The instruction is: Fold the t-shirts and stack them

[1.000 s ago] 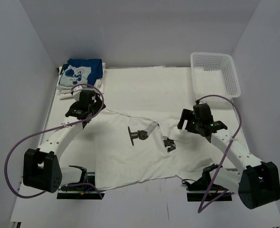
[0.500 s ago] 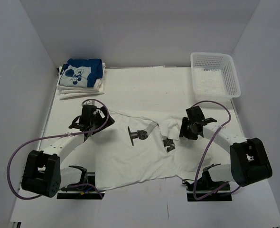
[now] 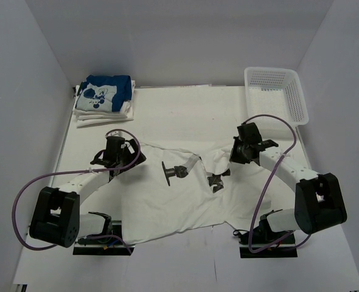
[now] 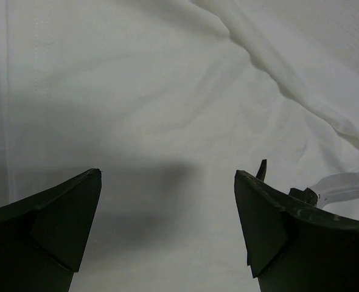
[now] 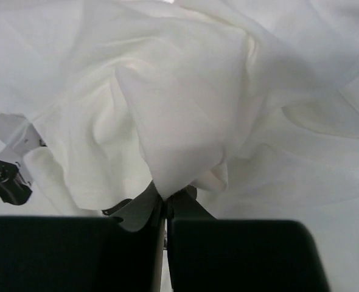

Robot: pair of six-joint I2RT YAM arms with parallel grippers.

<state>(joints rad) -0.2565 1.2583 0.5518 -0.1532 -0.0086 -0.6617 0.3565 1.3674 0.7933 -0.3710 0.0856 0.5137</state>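
A white t-shirt [image 3: 167,201] with a small black print lies spread across the middle of the table. My right gripper [image 3: 237,153] is shut on a pinch of its cloth [image 5: 185,158] at the right shoulder, and the fabric bunches up from the closed jaws. At the back corner of the shirt's hem, my left gripper [image 3: 126,159] hovers low and open, with bare white cloth [image 4: 167,182] showing between its fingers. A folded blue t-shirt [image 3: 106,92] with a white cartoon print tops a pile of folded white ones [image 3: 100,117] at the back left.
A white plastic mesh basket [image 3: 275,94] stands at the back right corner. White walls close in the table on three sides. Purple cables loop from both arms.
The right gripper has come down onto the shirt's right shoulder and shut on the cloth. The left gripper has dropped toward the back corner of the hem and stays open.
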